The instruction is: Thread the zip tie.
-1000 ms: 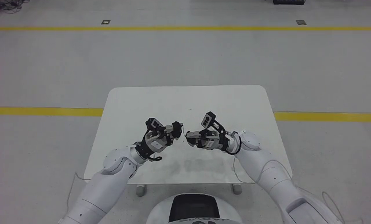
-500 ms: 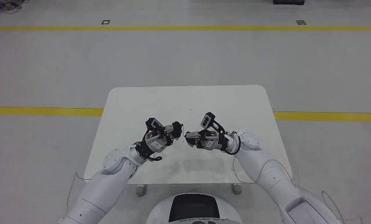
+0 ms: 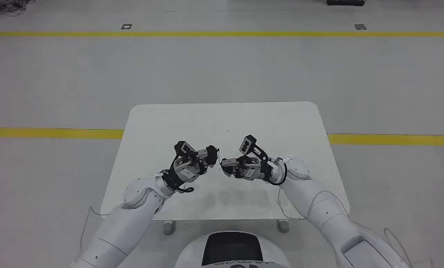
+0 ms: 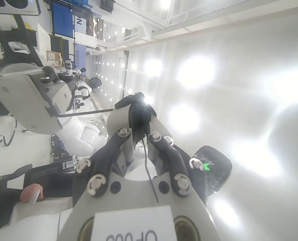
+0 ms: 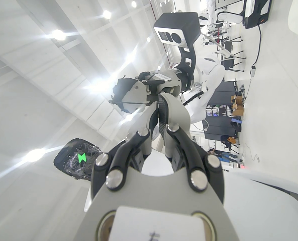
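Observation:
A thin black zip tie [image 4: 91,112] is stretched between my two grippers, above the middle of the white table [image 3: 277,122]. My left gripper [image 4: 136,107] is shut on one end, and the tie's tail [image 4: 149,169] runs back between its fingers. The other end goes to my right gripper [image 4: 57,116], which is shut on it. In the right wrist view the right gripper [image 5: 161,101] has its pads pressed together, with the left gripper [image 5: 117,99] just beyond its tips. From above, the left gripper [image 3: 212,155] and the right gripper [image 3: 225,164] almost touch.
The tabletop is bare around both arms, with its front edge [image 3: 222,218] close under the forearms. A yellow floor line [image 3: 55,133] runs past the table on both sides.
The right gripper has sunk slightly, leaving the small gap between the tips. The left arm has stayed still.

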You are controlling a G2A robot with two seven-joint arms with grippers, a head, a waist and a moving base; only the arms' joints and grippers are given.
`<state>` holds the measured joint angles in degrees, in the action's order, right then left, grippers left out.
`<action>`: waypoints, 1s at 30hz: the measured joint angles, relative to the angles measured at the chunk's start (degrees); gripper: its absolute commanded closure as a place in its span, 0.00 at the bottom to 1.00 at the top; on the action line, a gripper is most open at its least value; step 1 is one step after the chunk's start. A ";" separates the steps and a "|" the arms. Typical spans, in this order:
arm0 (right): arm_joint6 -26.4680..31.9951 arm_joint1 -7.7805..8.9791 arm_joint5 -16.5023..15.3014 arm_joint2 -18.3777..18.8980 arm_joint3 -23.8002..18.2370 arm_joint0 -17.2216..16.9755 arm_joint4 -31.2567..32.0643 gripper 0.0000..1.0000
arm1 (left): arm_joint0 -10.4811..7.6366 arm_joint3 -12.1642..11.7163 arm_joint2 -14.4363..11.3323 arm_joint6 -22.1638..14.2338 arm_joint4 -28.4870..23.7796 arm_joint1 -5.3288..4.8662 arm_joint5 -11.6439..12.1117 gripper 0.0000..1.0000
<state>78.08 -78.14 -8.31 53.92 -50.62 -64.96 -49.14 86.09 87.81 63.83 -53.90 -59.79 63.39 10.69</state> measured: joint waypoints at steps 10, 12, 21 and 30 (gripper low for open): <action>0.07 -0.31 0.28 -0.52 0.75 0.36 0.29 1.00 | 0.00 0.00 0.00 0.00 0.00 0.00 0.00 1.00; 0.08 -0.35 0.35 -0.59 0.94 0.41 0.34 1.00 | 0.00 0.00 0.00 0.00 0.00 0.00 0.00 1.00; 0.14 -0.64 0.72 -1.11 1.71 0.77 0.69 1.00 | 0.00 0.00 0.00 0.00 0.00 0.00 0.00 1.00; 0.24 -0.99 1.12 -1.76 2.90 1.18 1.05 1.00 | 0.00 0.00 0.00 0.00 0.00 0.00 0.00 1.00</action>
<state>78.32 -79.13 -7.18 52.16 -47.72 -63.78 -48.09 86.09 87.81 63.83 -53.90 -59.79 63.39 10.69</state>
